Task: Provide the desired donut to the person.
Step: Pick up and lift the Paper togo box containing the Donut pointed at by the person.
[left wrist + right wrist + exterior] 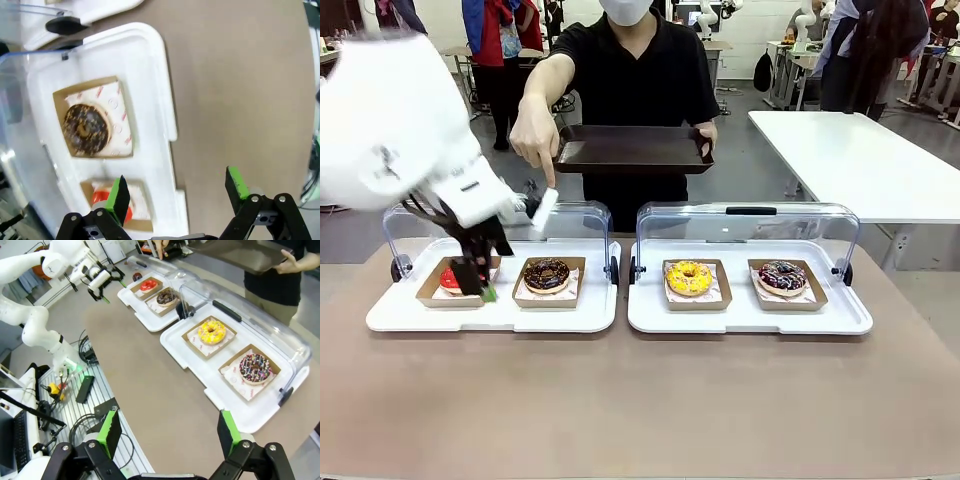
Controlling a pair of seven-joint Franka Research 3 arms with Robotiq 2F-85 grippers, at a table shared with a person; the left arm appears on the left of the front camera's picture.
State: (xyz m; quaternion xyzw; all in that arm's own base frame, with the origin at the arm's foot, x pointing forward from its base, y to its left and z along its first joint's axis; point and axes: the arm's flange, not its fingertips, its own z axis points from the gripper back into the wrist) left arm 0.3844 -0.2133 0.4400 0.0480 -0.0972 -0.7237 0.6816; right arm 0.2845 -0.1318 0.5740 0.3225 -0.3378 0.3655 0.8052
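Four donuts sit in cardboard trays: a red one (450, 278) and a chocolate one (547, 273) on the left white tray (400, 315), a yellow one (689, 277) and a sprinkled chocolate one (782, 275) on the right white tray (750, 318). My left gripper (475, 283) hangs open over the red donut (97, 199), one finger above it, the other past the tray's rim. The chocolate donut (86, 129) lies beside it. The person (635, 70) holds a dark tray (632, 148) and points a finger (548, 175) down above the chocolate donut. My right gripper (168, 432) is open, high over the table's near edge.
Clear lids (750, 220) stand raised behind both white trays. The brown tabletop (640, 400) in front of them is bare. A white table (860, 160) stands at the far right. Bystanders are in the background.
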